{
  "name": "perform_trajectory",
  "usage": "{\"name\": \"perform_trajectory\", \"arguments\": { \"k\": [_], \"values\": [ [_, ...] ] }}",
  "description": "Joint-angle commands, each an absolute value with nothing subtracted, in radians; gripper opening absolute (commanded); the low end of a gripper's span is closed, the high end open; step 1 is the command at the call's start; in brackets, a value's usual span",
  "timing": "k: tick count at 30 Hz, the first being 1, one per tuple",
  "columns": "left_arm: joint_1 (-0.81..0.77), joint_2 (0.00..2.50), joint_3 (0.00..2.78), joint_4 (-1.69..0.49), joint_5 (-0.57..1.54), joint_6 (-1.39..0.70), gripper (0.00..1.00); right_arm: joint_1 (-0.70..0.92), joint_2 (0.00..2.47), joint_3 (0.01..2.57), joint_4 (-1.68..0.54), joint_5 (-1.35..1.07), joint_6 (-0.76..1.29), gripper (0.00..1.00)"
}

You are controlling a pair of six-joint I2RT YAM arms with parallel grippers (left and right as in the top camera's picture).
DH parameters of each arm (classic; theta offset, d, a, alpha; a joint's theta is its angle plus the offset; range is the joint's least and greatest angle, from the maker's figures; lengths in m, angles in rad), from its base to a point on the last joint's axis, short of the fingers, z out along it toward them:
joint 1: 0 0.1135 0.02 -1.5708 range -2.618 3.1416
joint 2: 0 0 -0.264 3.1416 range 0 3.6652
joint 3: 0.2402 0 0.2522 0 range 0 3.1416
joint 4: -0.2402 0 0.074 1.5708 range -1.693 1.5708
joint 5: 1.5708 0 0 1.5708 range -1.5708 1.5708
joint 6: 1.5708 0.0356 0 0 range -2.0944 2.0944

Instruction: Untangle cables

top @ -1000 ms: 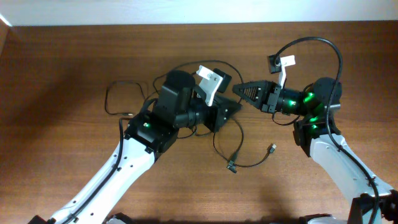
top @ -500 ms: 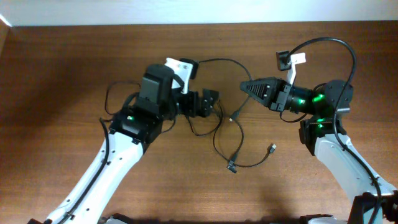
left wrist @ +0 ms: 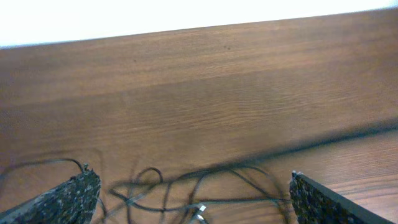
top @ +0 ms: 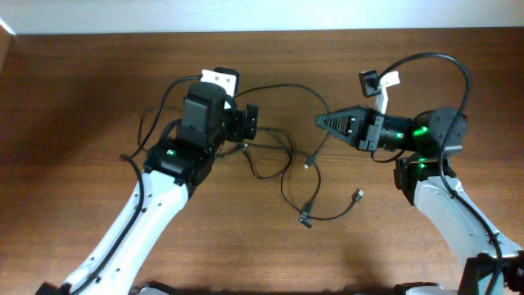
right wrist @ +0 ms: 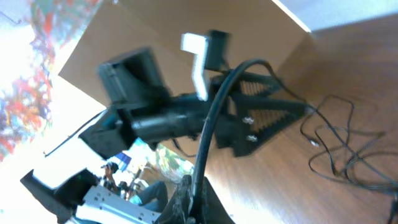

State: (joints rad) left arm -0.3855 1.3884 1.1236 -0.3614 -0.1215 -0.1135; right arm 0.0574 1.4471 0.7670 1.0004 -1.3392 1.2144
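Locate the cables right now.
Overhead view: the cables sit centre-frame, bunched in front of the open left gripper, loops trailing toward the bottom of frame, one strand arching to the shut right gripper.

Black cables (top: pixel 304 220), brown wood-grain table (top: pixel 82 82)

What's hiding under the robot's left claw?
Black cables lie on the wooden table below the open left gripper. From overhead, the arm covers where some strands run.
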Motion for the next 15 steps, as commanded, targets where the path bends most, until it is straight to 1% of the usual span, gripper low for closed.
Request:
{"name": "perform_trajectory", "arguments": {
  "k": [1,2,4,6,11,15],
  "values": [
    [-0.382,1.468,1.125,-0.324,-0.164,-0.002,0.99,0.053,1.448,0.773,1.158,-1.377,1.352,0.04],
    [-0.382,1.495,1.125,-0.296,-0.194,-0.002,0.99,0.052,1.448,0.773,1.248,-1.380,1.419,0.04],
    [-0.382,1.534,1.125,-0.253,-0.254,-0.003,0.99,0.052,1.448,0.773,1.340,-1.382,1.510,0.04],
    [-0.382,1.555,1.125,-0.226,-0.300,-0.003,0.99,0.053,1.448,0.773,1.351,-1.382,1.544,0.04],
    [-0.366,1.594,1.125,-0.223,-0.525,-0.011,0.99,0.049,1.448,0.773,1.351,-1.360,1.573,0.04],
    [-0.328,1.592,1.125,-0.245,-0.520,-0.011,0.99,0.004,1.448,0.776,1.351,-1.326,1.580,0.04]
  ]
}}
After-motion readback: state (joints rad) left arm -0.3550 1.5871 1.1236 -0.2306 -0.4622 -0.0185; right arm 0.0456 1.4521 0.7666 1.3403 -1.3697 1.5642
